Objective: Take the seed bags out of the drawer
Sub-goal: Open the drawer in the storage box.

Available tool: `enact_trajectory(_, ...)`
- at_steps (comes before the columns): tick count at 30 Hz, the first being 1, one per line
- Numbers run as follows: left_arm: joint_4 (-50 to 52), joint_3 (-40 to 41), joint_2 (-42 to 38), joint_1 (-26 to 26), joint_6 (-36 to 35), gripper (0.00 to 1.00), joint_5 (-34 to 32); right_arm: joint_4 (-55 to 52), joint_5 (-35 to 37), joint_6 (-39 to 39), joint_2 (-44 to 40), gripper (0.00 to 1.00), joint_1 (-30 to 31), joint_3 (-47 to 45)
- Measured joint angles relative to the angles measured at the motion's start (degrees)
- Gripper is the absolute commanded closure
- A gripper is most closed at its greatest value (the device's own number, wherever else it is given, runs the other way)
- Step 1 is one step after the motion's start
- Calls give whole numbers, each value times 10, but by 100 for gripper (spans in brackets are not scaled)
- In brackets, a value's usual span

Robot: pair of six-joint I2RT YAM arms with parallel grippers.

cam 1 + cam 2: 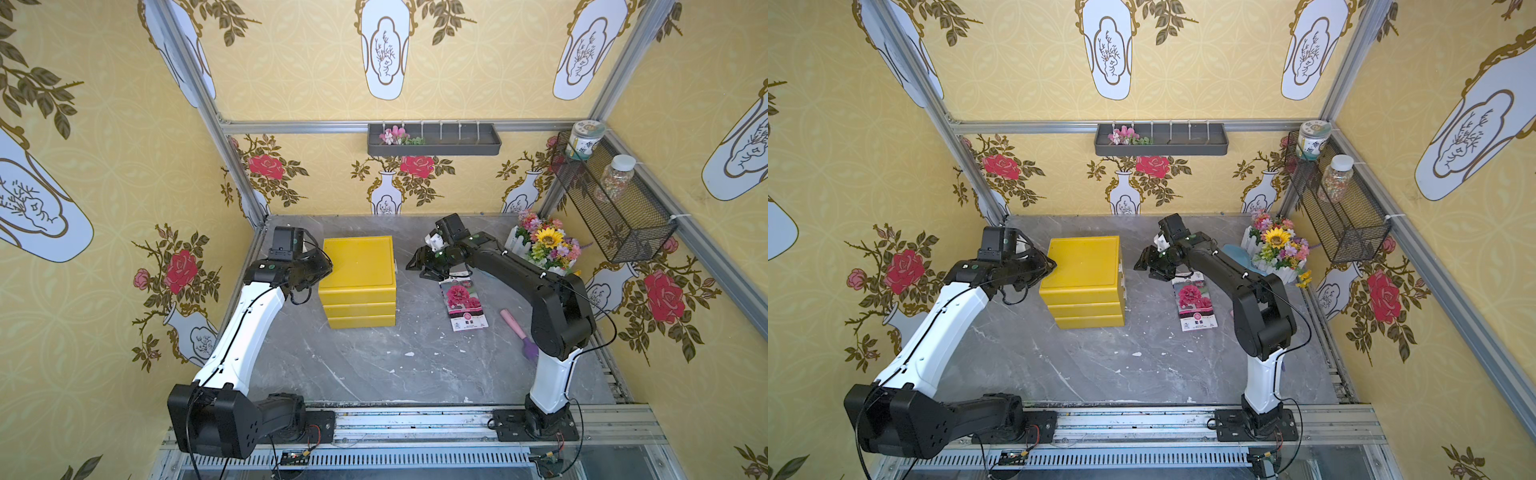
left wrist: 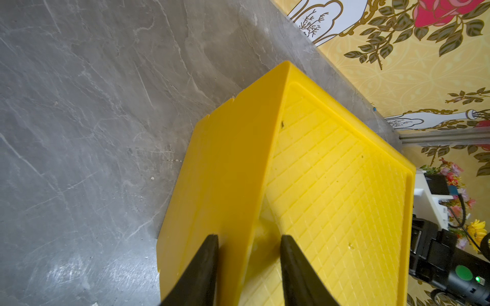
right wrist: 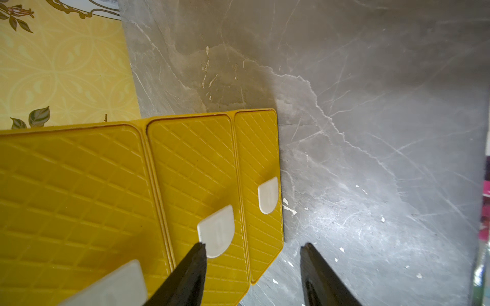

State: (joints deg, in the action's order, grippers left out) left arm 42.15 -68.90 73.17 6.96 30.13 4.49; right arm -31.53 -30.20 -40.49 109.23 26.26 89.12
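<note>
The yellow three-drawer cabinet point(image 1: 357, 266) stands mid-table, and all its drawers look pushed in. One seed bag point(image 1: 463, 305) with a red-pink flower print lies flat on the table to its right. Any other seed bags are hidden. My left gripper point(image 2: 249, 237) is shut on the cabinet's upper left edge, one finger on the side wall and one on the top. My right gripper point(image 3: 253, 245) hovers open in front of the drawer fronts. One fingertip is beside the middle drawer's white handle point(image 3: 216, 230).
A pink-handled purple hand rake point(image 1: 517, 332) lies right of the seed bag, beside my right arm. A flower pot point(image 1: 544, 245) stands in the back right corner. A wire basket point(image 1: 615, 208) with jars and a grey shelf point(image 1: 434, 139) hang on the walls.
</note>
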Motion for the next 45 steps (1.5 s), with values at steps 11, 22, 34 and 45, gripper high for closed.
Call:
enact_trajectory(11, 4, -4, 2, 0, -1, 57, -2, 15, -10, -13, 27, 47, 41, 17)
enact_trajectory(22, 5, -2, -1, 0, -1, 57, -3, -3, 6, -1, 48, 71, 54, 43)
enact_trajectory(34, 1, 0, -2, 0, -1, 57, -2, -77, 57, 42, 48, 90, 47, 86)
enact_trajectory(45, -9, 10, -7, 1, -1, 57, -2, -125, 83, 76, 22, 97, 5, 70)
